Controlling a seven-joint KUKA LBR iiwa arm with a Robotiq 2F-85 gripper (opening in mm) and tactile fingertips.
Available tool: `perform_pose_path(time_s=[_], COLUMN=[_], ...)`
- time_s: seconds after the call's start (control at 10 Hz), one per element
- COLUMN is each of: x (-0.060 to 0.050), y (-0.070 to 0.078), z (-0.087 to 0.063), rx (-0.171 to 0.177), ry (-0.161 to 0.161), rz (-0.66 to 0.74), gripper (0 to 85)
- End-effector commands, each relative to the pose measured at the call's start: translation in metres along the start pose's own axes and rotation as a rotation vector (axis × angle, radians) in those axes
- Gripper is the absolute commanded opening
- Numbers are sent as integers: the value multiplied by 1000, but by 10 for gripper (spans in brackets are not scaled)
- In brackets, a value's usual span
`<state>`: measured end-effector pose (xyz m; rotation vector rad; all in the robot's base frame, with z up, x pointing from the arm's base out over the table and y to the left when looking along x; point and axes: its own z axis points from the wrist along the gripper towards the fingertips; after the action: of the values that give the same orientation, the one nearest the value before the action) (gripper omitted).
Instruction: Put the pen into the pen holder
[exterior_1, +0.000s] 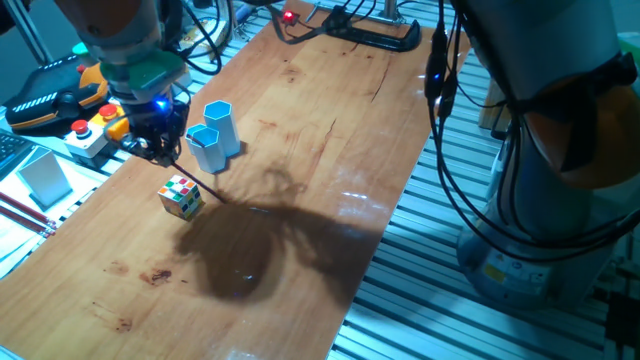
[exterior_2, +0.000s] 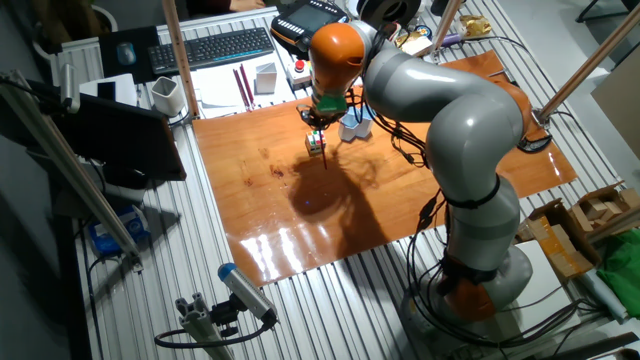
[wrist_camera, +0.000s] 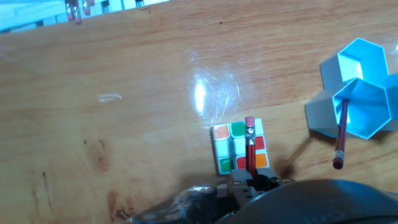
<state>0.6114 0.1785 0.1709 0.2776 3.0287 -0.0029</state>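
Pen (wrist_camera: 250, 149) over cube (wrist_camera: 239, 147), hand view.

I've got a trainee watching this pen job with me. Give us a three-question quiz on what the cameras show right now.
1. True or false: the fingers are empty.
2. What lies on the table directly past the fingers in the hand view? A) a colour-puzzle cube B) a tape roll C) a mug
3. How many blue hexagonal cups stand on the table?

Key:
1. False. They grip the red pen.
2. A, the cube.
3. Three: a taller cup and two shorter cups next to it.
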Motion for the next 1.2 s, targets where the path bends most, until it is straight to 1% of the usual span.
perform_pose_path(time_s=[0.0, 0.2, 0.4, 0.6, 0.8, 1.0, 1.1], x=[0, 0, 0, 0, 1, 5, 8], y=[0, 0, 0, 0, -9, -18, -20], z=[0, 0, 0, 0, -7, -14, -17], rx=[-1, 1, -6, 9, 5, -2, 4], ry=[-2, -1, 12, 8, 3, 6, 0], rz=[14, 38, 52, 61, 93, 108, 115], gripper=[7, 7, 7, 7, 7, 7, 7])
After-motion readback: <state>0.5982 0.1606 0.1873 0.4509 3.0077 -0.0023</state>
